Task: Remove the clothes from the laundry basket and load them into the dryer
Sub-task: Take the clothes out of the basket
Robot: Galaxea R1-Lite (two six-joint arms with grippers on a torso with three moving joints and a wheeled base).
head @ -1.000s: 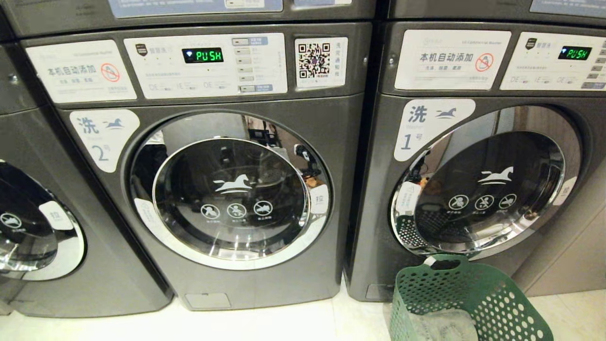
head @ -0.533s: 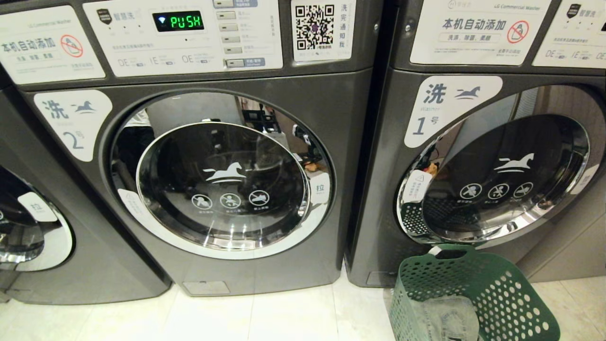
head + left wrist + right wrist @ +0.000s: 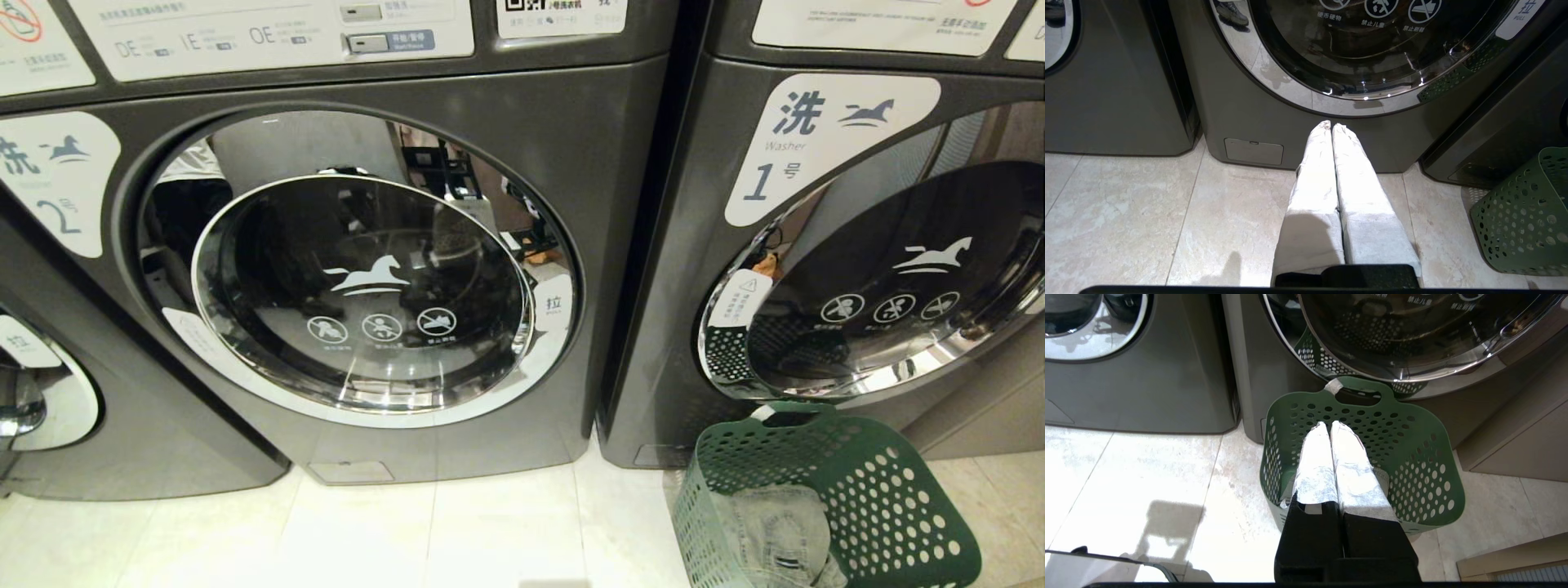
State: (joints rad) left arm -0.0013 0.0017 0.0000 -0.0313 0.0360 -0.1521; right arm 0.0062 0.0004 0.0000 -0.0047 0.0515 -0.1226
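I had two grey front-loading machines ahead of me, both doors closed: machine 2 (image 3: 359,286) on my left and machine 1 (image 3: 882,269) on my right, with only a narrow dark seam between their cabinets. The green laundry basket (image 3: 865,490) stood on the tiled floor (image 3: 457,531) right against the lower front of machine 1, its handle edge just under that door's chrome rim. Grey clothes (image 3: 775,531) lay inside it. The floor before machine 2 was bare tile. My left end effector (image 3: 1332,126) hung over that tile near machine 2's base, fingers pressed together and holding nothing. My right end effector (image 3: 1329,424) hung above the basket's open top, fingers likewise pressed together, empty.
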